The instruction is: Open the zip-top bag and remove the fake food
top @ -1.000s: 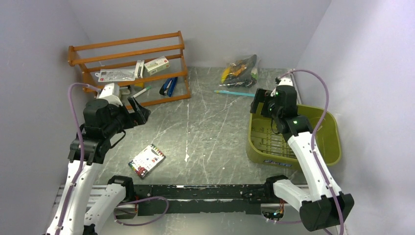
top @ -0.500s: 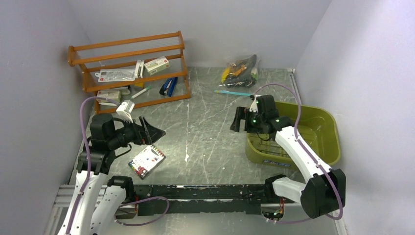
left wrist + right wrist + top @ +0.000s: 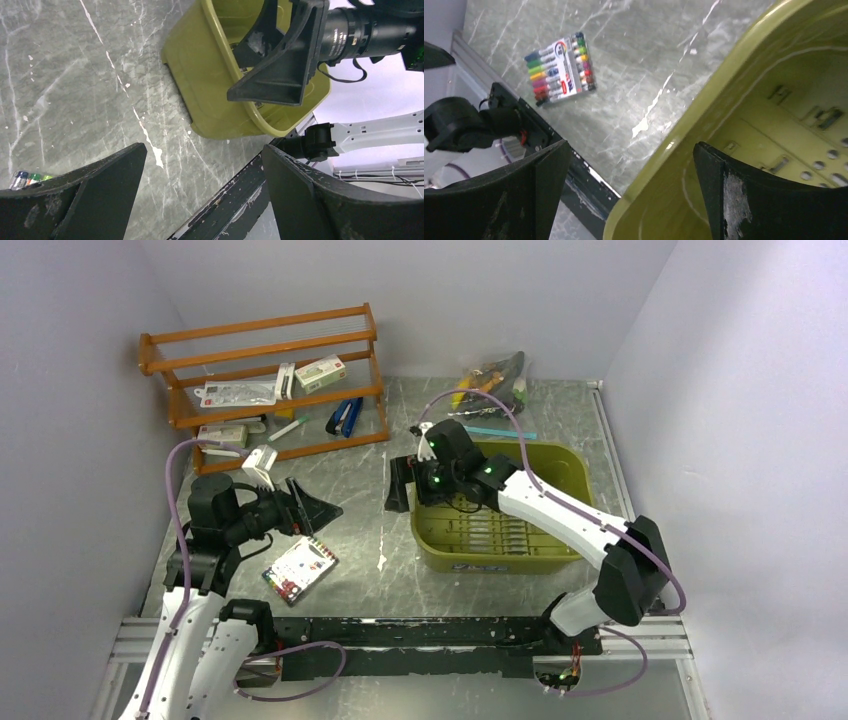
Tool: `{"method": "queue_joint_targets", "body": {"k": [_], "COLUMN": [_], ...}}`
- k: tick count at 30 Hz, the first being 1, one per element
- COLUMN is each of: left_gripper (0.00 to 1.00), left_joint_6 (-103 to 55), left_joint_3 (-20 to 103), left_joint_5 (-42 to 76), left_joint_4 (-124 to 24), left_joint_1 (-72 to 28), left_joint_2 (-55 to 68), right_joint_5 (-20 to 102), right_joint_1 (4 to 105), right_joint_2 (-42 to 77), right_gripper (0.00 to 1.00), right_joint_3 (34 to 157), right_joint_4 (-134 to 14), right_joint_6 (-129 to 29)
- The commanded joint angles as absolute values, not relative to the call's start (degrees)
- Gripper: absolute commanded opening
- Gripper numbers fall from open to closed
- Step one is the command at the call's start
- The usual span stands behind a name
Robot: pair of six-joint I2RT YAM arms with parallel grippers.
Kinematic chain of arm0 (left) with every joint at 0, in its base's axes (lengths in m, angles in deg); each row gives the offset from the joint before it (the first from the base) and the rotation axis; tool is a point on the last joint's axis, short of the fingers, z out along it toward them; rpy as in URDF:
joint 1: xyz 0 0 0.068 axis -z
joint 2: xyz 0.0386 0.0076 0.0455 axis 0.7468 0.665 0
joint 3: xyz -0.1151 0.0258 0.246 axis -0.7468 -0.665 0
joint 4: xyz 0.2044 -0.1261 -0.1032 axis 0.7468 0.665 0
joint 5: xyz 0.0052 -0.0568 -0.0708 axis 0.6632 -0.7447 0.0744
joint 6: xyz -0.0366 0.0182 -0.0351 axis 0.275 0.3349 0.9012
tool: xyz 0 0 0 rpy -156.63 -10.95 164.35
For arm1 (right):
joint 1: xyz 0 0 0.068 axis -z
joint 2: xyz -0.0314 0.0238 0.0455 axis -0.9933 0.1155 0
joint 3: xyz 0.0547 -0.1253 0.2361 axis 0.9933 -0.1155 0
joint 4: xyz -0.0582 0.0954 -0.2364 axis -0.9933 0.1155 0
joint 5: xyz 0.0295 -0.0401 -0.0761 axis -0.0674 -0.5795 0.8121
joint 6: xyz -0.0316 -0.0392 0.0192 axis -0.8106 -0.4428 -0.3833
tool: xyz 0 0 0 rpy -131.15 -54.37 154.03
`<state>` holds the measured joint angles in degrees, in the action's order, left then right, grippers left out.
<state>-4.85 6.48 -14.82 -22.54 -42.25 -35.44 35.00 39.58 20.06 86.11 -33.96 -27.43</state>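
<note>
zip-top bag (image 3: 490, 380) | likely light, limp, slippery film; pinch lips beside zip strip | left gripper (image 3: 315, 508), right gripper (image 3: 402, 488): both wide open, empty

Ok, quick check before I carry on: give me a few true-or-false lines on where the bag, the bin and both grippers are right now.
1. The zip-top bag lies at the far edge of the table, behind the green bin. True.
2. The left gripper holds the marker pack. False: it is open and empty; the pack lies on the table.
3. The right gripper is open, at the left side of the bin. True.
4. The fake food is in the bin. False: it shows inside the bag.
</note>
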Motion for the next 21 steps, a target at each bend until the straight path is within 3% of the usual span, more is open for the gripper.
{"method": "queue_joint_targets", "body": {"k": [1,9,15,21], "left_gripper": [0.99,0.99,0.99,0.99], "left_joint_6": [-4.4,-2.2,-1.2,-4.4], "left_joint_3": [6.7,4.6,5.5,8.4], "left_joint_5": [-16.9,-19.3,-18.7,-11.9], "left_joint_4": [-24.6,-29.1,-30.5,-24.3], "left_joint_1": [-43.0,-42.9,-40.9,-33.2], "left_joint_2": [-36.0,-34.9,-34.2,-28.9], "right_joint_5": [44.2,85.9,77.8,71.9], "right_joint_1": [38.8,41.8,70.2,82.2], "right_joint_2": [19.8,6.8,-1.2,1.0], "right_gripper": [0.96,1.0,1.0,1.0], "right_joint_3": [92.0,92.1,85.7,83.5], "right_joint_4": [-30.8,-18.2,-17.7,-17.2], "right_joint_6": [-30.1,-30.7,-34.2,-29.7]}}
